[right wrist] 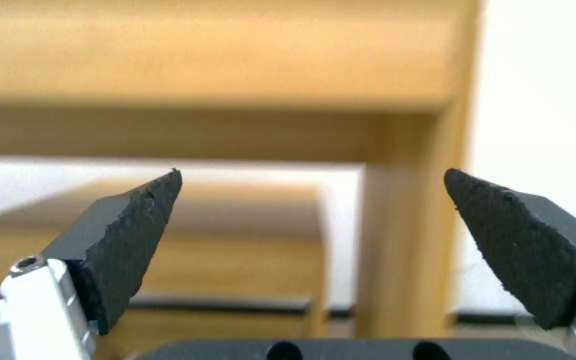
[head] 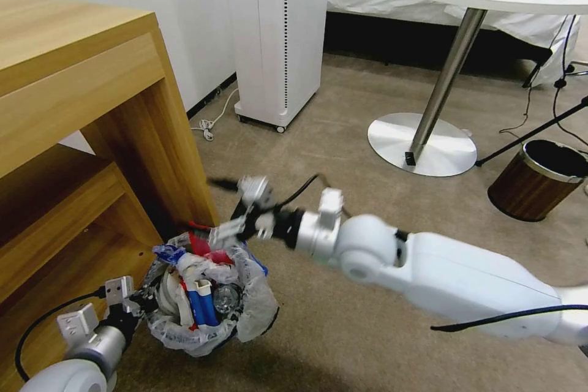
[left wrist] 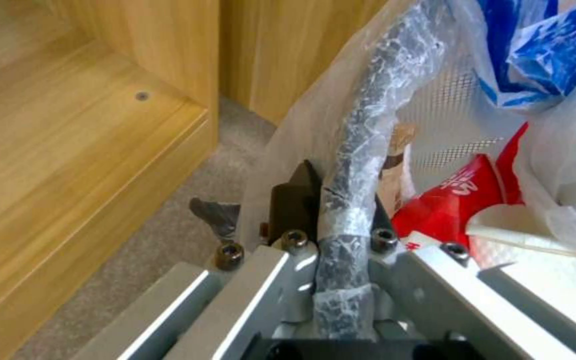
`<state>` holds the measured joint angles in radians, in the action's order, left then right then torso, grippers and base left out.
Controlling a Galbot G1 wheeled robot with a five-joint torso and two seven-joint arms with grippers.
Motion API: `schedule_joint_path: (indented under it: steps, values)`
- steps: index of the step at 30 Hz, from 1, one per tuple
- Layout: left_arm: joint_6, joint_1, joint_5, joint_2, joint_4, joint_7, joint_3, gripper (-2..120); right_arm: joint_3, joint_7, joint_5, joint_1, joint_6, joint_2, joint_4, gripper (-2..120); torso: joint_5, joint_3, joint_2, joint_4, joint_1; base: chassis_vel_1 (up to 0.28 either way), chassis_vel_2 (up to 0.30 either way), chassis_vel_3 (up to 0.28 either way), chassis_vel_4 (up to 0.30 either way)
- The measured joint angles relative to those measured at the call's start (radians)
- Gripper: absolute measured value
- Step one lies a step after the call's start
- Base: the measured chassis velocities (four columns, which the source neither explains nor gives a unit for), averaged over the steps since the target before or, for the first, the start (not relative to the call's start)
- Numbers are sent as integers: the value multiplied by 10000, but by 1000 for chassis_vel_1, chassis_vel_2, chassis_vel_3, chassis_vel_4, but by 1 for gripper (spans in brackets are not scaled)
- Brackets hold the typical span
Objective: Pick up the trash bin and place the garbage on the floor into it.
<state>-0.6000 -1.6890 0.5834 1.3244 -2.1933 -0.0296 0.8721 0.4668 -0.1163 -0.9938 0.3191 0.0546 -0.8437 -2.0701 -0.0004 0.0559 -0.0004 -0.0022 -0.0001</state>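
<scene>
The trash bin (head: 256, 313), lined with a translucent white bag, hangs low beside the wooden cabinet. My left gripper (head: 145, 301) is shut on its rim (left wrist: 355, 145), with the bag-wrapped edge pinched between the fingers. Inside lies garbage: a blue-white wrapper (head: 203, 305), a red piece (head: 198, 244) and a clear bottle (head: 227, 297). The left wrist view shows a red carton (left wrist: 449, 199) and a blue-white wrapper (left wrist: 543, 54) in the bag. My right gripper (head: 213, 208) hovers well above the bin's far edge, open and holding nothing (right wrist: 311, 200).
The wooden cabinet (head: 122, 104) stands close on the left, facing the right gripper. A brown wood-grain bin (head: 539, 180) sits at the far right, by the round table's base (head: 422, 144). A white appliance (head: 282, 37) and floor cables (head: 211, 125) lie behind.
</scene>
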Motion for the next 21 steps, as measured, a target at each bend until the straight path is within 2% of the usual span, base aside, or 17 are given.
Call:
schedule_joint_path:
  steps: [4,5,7,8,9,10,12,13,15,16,18,19,21]
  values:
    - [-24,-344,11,138,-228,-57,211,0,-2419,195,-48,1441,-1,313,-614,100,4,1,0,2,0,0,0,0,0]
    - [-24,-344,11,138,-228,-57,211,0,-2419,195,-48,1441,-1,313,-614,100,4,1,0,2,0,0,0,0,0]
    - [-153,-414,64,74,-282,-192,243,0,-3868,283,-30,2258,-42,354,-957,100,3,0,0,3,0,0,0,0,0]
    - [-153,-414,64,74,-282,-192,243,0,-3868,283,-30,2258,-42,354,-957,100,3,0,0,3,0,0,0,0,0]
    - [-248,-422,143,-21,-311,-262,246,0,-4623,284,-32,2717,-68,420,-1170,100,2,0,0,4,0,0,0,0,0]
    - [-430,-436,377,-207,-375,-418,248,0,-5850,273,-39,3507,-127,572,-1482,100,3,0,0,1,0,0,0,0,0]
    - [-598,-453,604,-471,-404,-565,245,0,-7234,235,-10,4588,-128,783,-1759,100,3,-1,0,-4,0,0,0,0,0]
    - [-598,-453,604,-471,-404,-565,245,0,-7234,235,-10,4588,-128,783,-1759,100,3,-1,0,-4,0,0,0,0,0]
    - [-903,-407,1141,-826,-412,-1003,219,0,-8447,224,33,5589,-105,831,-1921,100,5,-1,0,-1,0,0,0,0,0]
    - [-903,-407,1141,-826,-412,-1003,219,0,-8447,224,33,5589,-105,831,-1921,100,5,-1,0,-1,0,0,0,0,0]
    - [-1202,-327,1830,-1266,-321,-1544,186,0,-9443,224,46,6397,-97,711,-2070,99,2,0,0,0,0,0,0,0,0]
    - [-1202,-327,1830,-1266,-321,-1544,186,0,-9443,224,46,6397,-97,711,-2070,99,2,0,0,0,0,0,0,0,0]
    - [-1361,-230,2467,-1723,-106,-2007,163,0,-10295,163,120,7134,-61,534,-2179,99,-1,-1,0,0,0,0,0,0,0]
